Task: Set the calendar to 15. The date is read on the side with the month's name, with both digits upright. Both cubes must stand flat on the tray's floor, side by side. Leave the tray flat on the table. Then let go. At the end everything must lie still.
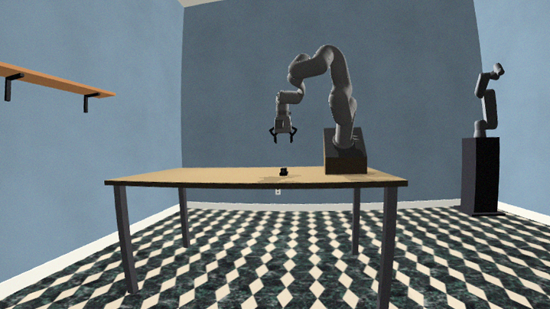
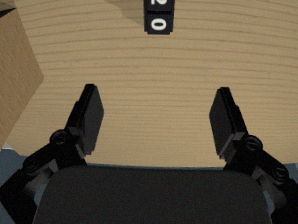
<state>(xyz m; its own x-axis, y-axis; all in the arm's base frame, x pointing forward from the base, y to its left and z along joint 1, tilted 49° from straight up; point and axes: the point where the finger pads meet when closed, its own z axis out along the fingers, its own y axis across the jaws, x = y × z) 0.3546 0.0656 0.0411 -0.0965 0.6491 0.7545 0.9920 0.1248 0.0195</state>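
The calendar [image 1: 283, 173] is a small dark tray with two black cubes, standing on the wooden table. The month's name is not visible. My gripper [image 1: 283, 136] hangs well above the table, a little to the left of the calendar in the exterior view. In the wrist view my gripper [image 2: 156, 99] has its fingers wide open with nothing between them.
The arm's dark base block [image 1: 345, 153] stands on the table to the right of the calendar. A second arm on a black pedestal [image 1: 480, 174] stands on the floor at the right. A wooden shelf [image 1: 44, 80] hangs on the left wall.
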